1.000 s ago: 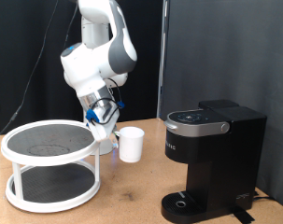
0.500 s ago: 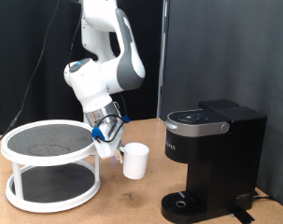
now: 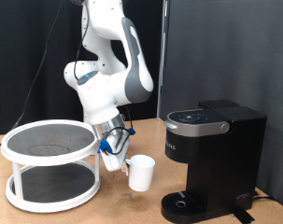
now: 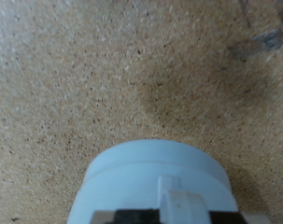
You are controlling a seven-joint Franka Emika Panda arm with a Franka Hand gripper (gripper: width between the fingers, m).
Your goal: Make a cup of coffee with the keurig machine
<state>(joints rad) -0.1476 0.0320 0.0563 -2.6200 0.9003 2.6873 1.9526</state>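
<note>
The white cup [image 3: 141,173] hangs upright low over the cork tabletop, just to the exterior view's left of the keurig machine [image 3: 212,159]. My gripper [image 3: 122,161] is shut on the cup's handle side, angled down from the exterior view's left. The machine is black and boxy, its lid is down, and its round drip base [image 3: 183,202] is bare. In the wrist view the cup [image 4: 155,177] fills the lower middle, seen from its handle side, with cork table beyond. My fingers are mostly hidden there.
A white two-tier round rack [image 3: 49,164] with dark mesh shelves stands at the exterior view's left. A black curtain hangs behind. The table runs on past the exterior view's bottom.
My gripper has carried the cup down and towards the exterior view's right, from beside the rack's top tier to near the machine's base.
</note>
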